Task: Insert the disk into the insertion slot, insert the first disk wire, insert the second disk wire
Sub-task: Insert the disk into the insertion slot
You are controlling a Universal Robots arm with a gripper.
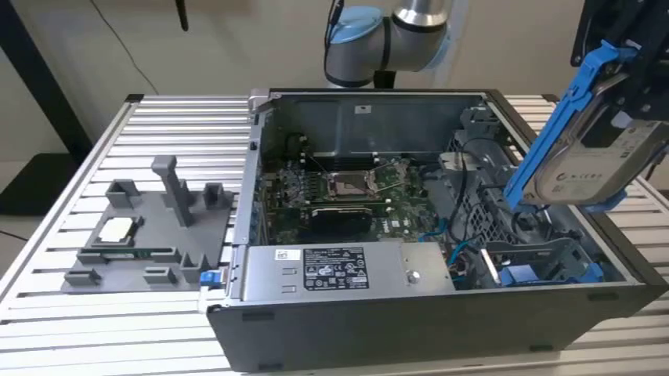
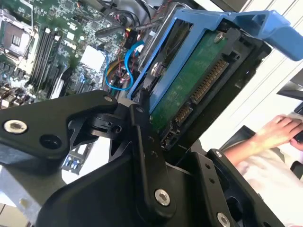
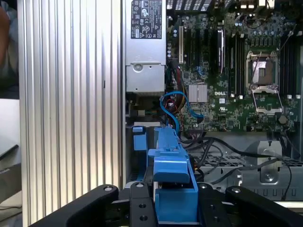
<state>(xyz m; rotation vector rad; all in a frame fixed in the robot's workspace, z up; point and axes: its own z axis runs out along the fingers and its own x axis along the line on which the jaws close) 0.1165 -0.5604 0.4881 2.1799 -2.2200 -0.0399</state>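
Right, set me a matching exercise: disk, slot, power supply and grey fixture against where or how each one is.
Things:
1. disk
2. slot
3. power supply
4. grey fixture

Places or states:
A. on the table, to the exterior view's left of the case
B. held tilted in the pincer, outside the slot
C. empty, with blue rails
D. lying in the case, white sticker on top

Pairs: 1-B, 2-C, 3-D, 4-A.

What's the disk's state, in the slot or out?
Out. The disk hangs tilted above the open case, clear of the insertion slot below it.
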